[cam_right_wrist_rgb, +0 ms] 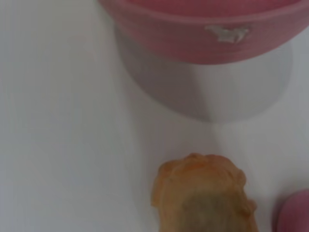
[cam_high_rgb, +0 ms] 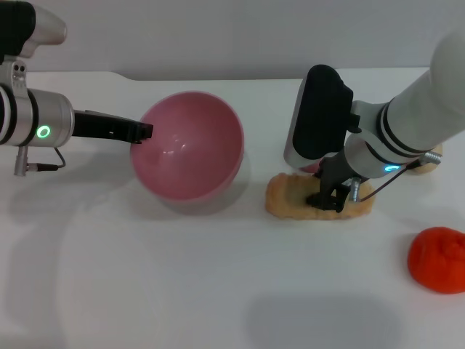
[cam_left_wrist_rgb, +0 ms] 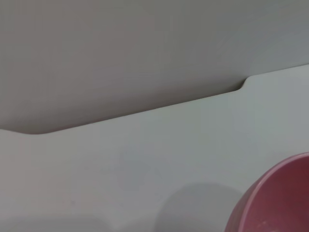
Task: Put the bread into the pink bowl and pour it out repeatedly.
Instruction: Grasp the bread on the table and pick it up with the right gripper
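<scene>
Readable text, labels, numbers: none that I can make out. My only entry is a small whitish mark on the glossy round pink plastic bowl (cam_right_wrist_rgb: pixel 227 34), illegible.

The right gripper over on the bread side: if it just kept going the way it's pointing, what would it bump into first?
The right gripper points down at the bread on the table and looks to be on it already, so the loaf comes first. The pink bowl lies off to the side, out of that line.

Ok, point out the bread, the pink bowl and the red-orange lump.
bread (cam_high_rgb: pixel 290 200): head view, its left end.
pink bowl (cam_high_rgb: pixel 192 142): head view, inner wall.
red-orange lump (cam_high_rgb: pixel 438 259): head view, its middle.
</scene>
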Robot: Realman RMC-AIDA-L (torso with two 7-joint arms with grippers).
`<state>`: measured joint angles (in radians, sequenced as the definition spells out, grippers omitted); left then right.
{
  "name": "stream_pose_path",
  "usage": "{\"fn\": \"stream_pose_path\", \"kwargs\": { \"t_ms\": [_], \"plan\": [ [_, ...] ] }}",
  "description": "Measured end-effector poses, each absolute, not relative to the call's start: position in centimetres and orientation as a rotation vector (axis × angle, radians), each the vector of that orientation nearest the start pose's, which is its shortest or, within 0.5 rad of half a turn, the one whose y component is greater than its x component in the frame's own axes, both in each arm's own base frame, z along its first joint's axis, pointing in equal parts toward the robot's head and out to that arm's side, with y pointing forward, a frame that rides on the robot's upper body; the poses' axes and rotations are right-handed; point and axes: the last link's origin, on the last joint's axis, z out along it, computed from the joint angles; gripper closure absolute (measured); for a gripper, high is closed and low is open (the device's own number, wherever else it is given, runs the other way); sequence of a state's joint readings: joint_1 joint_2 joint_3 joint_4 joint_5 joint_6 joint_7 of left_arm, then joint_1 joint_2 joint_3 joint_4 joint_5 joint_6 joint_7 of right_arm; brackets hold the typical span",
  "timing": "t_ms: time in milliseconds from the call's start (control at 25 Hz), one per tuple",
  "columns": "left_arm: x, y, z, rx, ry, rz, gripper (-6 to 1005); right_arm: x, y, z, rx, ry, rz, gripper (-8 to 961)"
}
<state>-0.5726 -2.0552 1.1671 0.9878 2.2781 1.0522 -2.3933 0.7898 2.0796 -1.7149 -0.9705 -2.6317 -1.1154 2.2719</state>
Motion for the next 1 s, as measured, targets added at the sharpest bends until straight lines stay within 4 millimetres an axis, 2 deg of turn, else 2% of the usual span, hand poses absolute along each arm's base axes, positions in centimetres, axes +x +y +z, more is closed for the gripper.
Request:
{"fn": "stream_pose_path", "kwargs": {
  "t_ms": [840,1000],
  "plan": [
    [-23.53,40.48,0.62,-2.328,-1.146,-0.133,953,17.37,38.92,-7.72,-2.674,0.158,-0.699,744],
    [-23.58,40.49,0.69,-2.327,-1.145,-0.131,953,17.21,38.72,-7.46,-2.667,0.169,-0.664,752]
  ]
}}
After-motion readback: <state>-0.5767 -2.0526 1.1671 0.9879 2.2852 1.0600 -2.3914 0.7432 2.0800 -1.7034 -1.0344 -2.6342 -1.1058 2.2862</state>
